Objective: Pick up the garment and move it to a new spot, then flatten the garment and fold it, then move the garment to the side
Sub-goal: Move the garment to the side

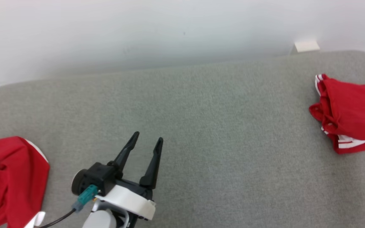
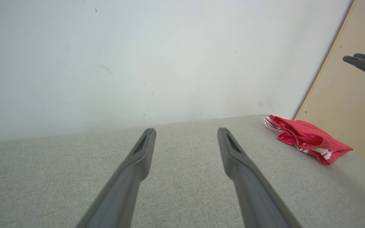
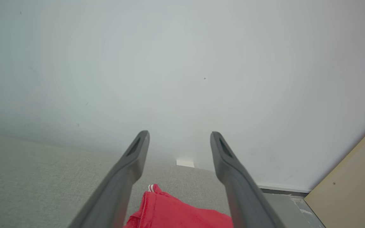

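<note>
The final move-aside looked done: right gripper [image 3: 179, 136] hung open-fingered above the garment [image 1: 344, 110], left gripper [image 1: 148, 138] open well apart; withdrawing seemed next.

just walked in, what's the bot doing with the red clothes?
Nothing is held right now: both pincers are open. The right pincer hangs well above a red garment with white stripes, which lies in a compact, seemingly folded bundle at the right side of the grey surface. The left pincer hovers over bare surface nearer the middle. A second red garment lies bunched at the robot's near left. The striped one looks already set aside.
</note>
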You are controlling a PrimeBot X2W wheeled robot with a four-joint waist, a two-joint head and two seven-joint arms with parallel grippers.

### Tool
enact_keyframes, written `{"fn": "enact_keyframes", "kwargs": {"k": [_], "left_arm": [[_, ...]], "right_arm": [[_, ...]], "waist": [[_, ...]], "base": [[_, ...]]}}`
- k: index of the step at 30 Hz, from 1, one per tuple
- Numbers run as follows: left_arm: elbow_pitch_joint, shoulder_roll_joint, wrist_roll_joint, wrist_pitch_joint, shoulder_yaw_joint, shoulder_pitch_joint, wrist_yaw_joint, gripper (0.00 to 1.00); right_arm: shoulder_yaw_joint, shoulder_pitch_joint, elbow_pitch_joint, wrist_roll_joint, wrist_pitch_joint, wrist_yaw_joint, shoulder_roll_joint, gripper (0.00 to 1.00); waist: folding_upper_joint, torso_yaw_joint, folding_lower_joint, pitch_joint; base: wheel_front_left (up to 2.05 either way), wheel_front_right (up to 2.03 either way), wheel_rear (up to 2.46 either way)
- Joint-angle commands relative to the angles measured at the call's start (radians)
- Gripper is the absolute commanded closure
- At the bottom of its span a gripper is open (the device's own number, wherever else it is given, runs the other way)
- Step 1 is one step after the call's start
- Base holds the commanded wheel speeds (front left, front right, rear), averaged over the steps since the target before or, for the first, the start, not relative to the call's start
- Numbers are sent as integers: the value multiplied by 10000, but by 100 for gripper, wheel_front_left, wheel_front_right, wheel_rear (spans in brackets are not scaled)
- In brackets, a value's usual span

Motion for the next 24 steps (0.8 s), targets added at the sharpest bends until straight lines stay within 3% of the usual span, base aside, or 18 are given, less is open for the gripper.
{"fn": "enact_keyframes", "kwargs": {"k": [1, 6, 12, 18, 24], "left_arm": [[6, 7, -134, 1, 148, 191, 73, 0], [1, 86, -147, 3, 800, 528, 191, 0], [-21, 215, -97, 1, 1571, 968, 331, 0], [25, 151, -54, 3, 2135, 1366, 334, 0], [130, -1, -10, 3, 2444, 1815, 251, 0]], "right_arm": [[49, 384, -376, 241, -28, -25, -61, 0], [-30, 1713, -2244, 874, -63, -25, -214, 0], [-1009, 3733, -4158, 813, -50, -25, -9, 0], [-2498, 6015, -5785, 238, -134, -25, 908, 0], [-3181, 7900, -6773, -573, -215, -23, 2152, 0]], "waist": [[0, 275, 1, -567], [0, 629, 1, -1116], [0, 1092, 1, -1583], [0, 1394, 1, -1769], [0, 1427, 1, -1859]], "base": [[0, 0, 0], [0, 0, 0], [0, 0, 0], [0, 0, 0], [0, 0, 0]]}}
